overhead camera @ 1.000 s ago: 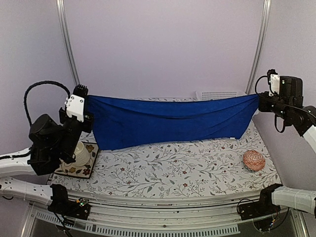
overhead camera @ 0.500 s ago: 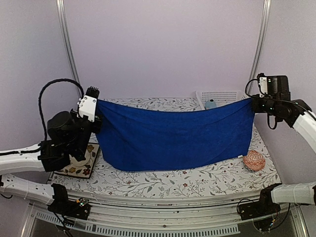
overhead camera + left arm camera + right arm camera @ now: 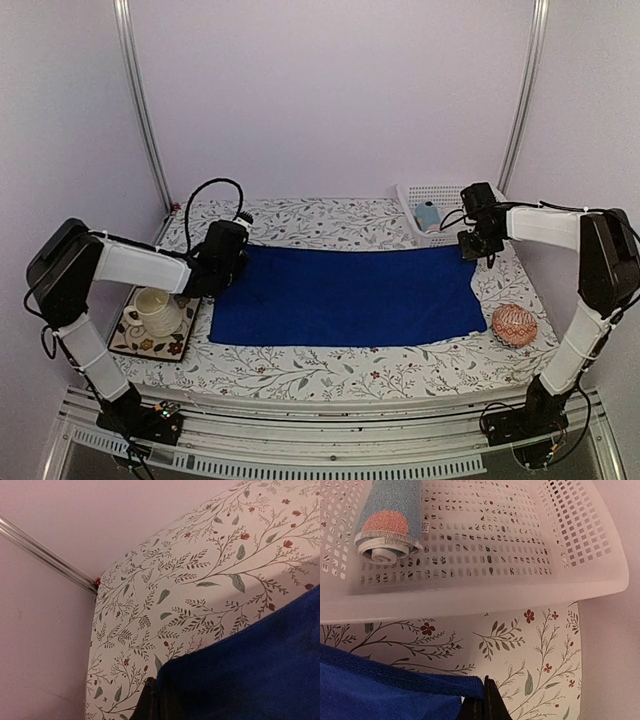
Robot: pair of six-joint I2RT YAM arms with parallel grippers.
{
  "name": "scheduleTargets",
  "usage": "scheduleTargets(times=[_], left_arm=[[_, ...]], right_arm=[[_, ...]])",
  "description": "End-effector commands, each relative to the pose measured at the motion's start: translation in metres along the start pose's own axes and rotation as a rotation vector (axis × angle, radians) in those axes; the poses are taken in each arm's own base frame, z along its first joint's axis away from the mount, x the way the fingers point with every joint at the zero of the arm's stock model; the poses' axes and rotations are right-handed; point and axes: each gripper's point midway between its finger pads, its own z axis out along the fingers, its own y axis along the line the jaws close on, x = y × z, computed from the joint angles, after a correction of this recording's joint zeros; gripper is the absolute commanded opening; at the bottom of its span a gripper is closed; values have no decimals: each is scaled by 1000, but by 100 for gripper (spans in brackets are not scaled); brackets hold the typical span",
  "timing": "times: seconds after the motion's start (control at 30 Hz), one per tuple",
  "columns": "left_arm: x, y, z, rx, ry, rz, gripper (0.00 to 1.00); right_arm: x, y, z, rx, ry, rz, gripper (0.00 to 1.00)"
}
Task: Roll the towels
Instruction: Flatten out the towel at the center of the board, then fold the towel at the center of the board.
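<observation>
Royal-blue towel (image 3: 345,310), being spread on the desk (image 3: 330,375), is pinched at its far left corner by the left gripper (image 3: 238,262) and at its far right corner by the right gripper (image 3: 472,250). Both grippers are closed tight on the cloth and lowered toward the desk surface. Just behind the right gripper a white basket (image 3: 530,592) is seen, with the rolled light-blue towel (image 3: 387,522) lying in it. A patterned ball (image 3: 514,325) is set just beside the near right corner. One second earlier, the towel was held stretched in the air between raised grippers.
</observation>
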Motion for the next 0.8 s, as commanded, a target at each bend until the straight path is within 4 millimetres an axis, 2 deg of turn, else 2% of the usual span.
scheduleTargets(times=[0.0,0.1,0.33,0.57,0.77], left_arm=[[-25,3,20,-21,-65,-81,0],[-28,1,26,-25,-71,-78,0],[-23,15,37,-75,-70,-88,0],[-9,35,42,-187,-38,-79,0],[-7,29,47,-171,-38,-74,0]], right_arm=[[-31,-4,6,64,-81,7,2],[-32,-2,9,56,-92,5,3],[-49,-8,-1,66,-148,33,2],[-45,0,6,38,-135,24,3],[-40,5,3,15,-119,-16,3]])
